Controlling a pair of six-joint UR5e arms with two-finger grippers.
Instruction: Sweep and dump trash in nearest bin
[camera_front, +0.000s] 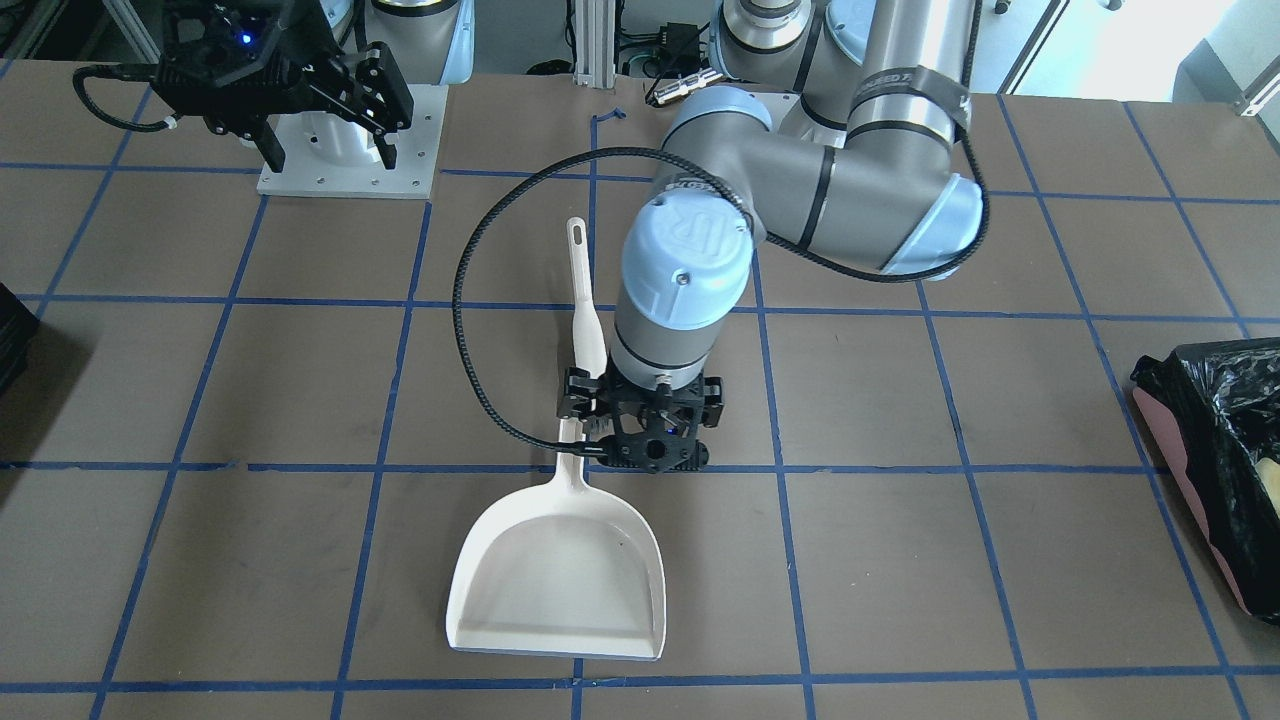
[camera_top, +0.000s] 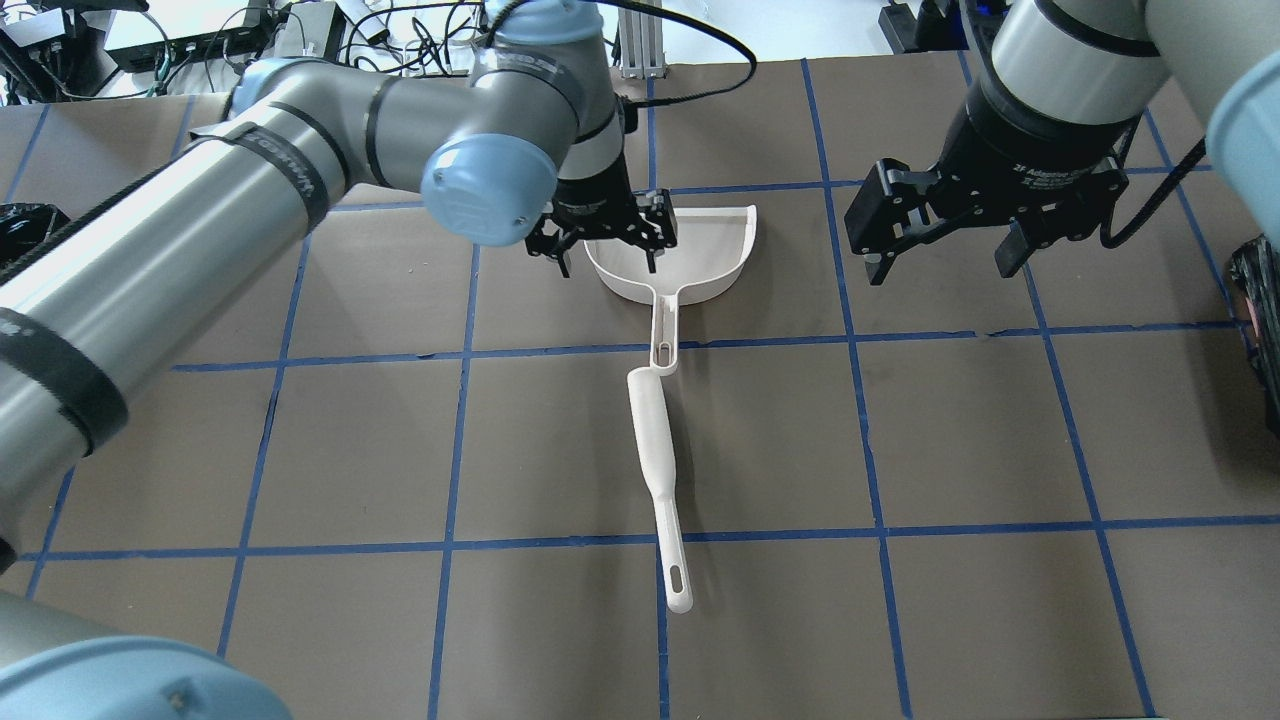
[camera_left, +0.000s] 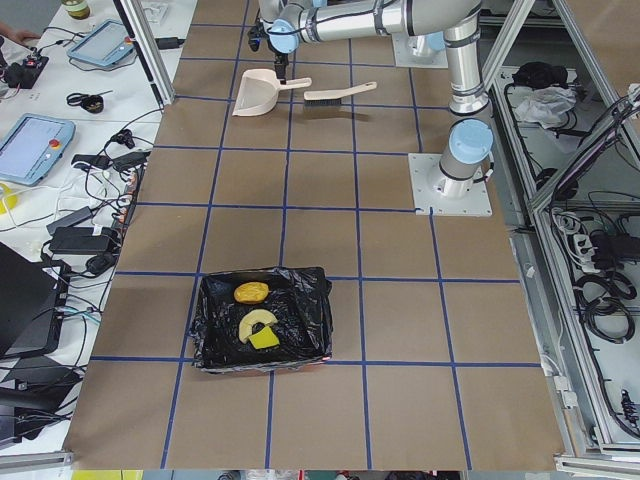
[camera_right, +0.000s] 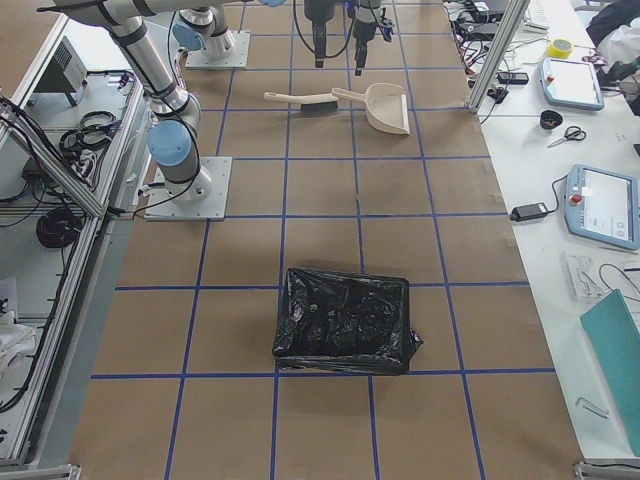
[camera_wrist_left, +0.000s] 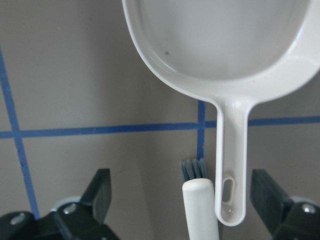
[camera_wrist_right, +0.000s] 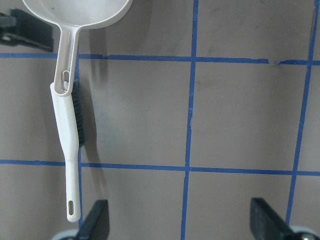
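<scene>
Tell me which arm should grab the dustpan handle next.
Left. The left end effector hangs open over the dustpan handle; the right end effector is off to the side.

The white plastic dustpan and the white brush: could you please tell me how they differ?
The white plastic dustpan is a broad, open scoop; the white long-handled brush is slim and carries dark bristles. The dustpan lies farther from the robot, the brush nearer. Both are white and lie end to end on the table.
</scene>
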